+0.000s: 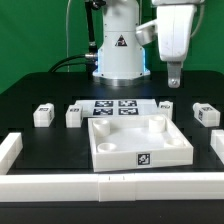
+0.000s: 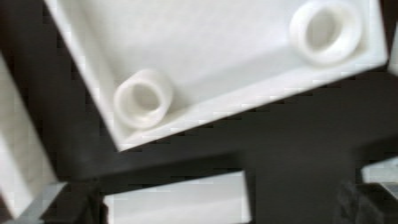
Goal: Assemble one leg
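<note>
The large white square panel (image 1: pixel 140 142) lies mid-table, and two of its round sockets show in the wrist view (image 2: pixel 231 60). Several small white legs stand on the black table: two at the exterior view's left (image 1: pixel 42 115) (image 1: pixel 74 116) and two at the right (image 1: pixel 165 107) (image 1: pixel 205 114). My gripper (image 1: pixel 173 74) hangs in the air above the right-hand leg near the panel, holding nothing. In the wrist view its dark fingers sit apart at the frame's edges, so the gripper (image 2: pixel 217 205) looks open, with a blurred white piece (image 2: pixel 178 200) below.
The marker board (image 1: pixel 113 106) lies behind the panel, before the robot base (image 1: pixel 118 50). Long white bars lie at the exterior view's left (image 1: pixel 8 150), right (image 1: pixel 217 146) and front (image 1: pixel 110 186).
</note>
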`<state>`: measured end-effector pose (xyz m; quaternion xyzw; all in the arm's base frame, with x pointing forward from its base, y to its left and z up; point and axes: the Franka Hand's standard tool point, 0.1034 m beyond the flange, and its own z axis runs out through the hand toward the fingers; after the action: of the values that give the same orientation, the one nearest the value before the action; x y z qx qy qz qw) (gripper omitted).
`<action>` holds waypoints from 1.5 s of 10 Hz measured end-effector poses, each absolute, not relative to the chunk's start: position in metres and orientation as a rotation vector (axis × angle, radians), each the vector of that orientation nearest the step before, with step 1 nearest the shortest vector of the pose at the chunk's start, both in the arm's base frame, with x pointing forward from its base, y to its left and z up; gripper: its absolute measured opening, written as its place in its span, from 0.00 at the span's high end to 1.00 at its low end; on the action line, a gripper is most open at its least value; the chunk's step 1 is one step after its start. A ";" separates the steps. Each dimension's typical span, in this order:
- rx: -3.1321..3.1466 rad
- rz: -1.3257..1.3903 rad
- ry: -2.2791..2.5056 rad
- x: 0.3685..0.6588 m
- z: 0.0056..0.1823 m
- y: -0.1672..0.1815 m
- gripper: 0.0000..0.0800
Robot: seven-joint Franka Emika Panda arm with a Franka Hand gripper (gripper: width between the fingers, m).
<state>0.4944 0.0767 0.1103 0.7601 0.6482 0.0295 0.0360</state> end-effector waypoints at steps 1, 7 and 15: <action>2.231 0.043 2.077 0.487 0.099 0.076 0.19; 2.207 -0.068 2.114 0.486 0.080 0.047 0.19; 2.174 -0.088 2.265 0.439 0.017 0.021 0.19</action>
<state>0.4385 0.0212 0.0173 0.6922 0.7212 -0.0281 0.0005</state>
